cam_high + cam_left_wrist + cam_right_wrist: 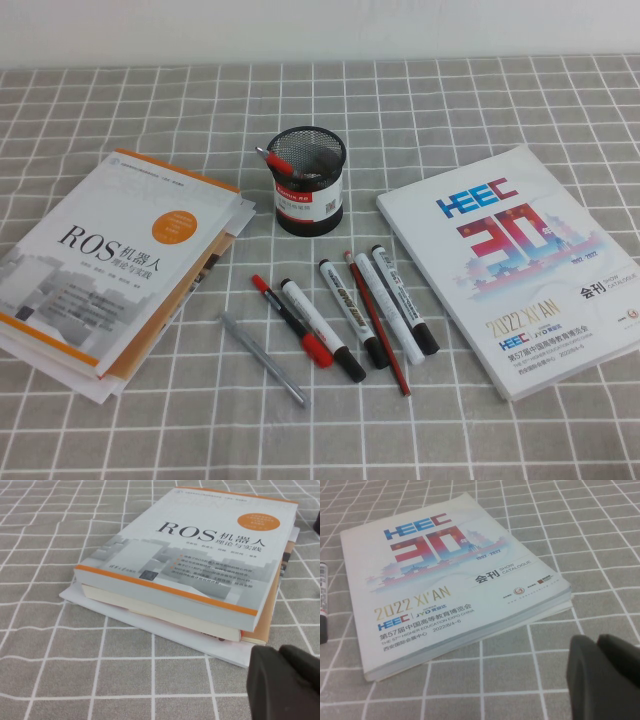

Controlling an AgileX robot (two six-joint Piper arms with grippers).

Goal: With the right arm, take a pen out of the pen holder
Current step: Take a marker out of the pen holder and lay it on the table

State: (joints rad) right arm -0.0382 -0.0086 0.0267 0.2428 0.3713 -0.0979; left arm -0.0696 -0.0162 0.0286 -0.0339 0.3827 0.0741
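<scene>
Black mesh pen holder (pixel 310 180) is sitting upright mid-worktop (pixel 450 90). A red pen (pixel 273 160) is leaning inside it, its end poking over the rim on the holder's left side. Sth dark is also lying in there, can't tell what.

The right tool (pixel 597 642) is hanging well off to the holder's right, low over the grey checked cloth. It's just beside the near corner of the HEEC catalogue (pixel 445 580). Its pads are pressing together, fully closed and gripping nothing.

The left tool (pixel 278 652) is hovering on the holder's left, near a corner of the ROS book (pixel 200 565) & the stack under it. Pads are looking closed too, carrying nothing.

In front of the holder, loose pens (pixel 340 320) are lying in a fanned row. Grey one is sitting furthest left, then a red-capped one, black-capped markers w/ a thin red pencil among them.
</scene>
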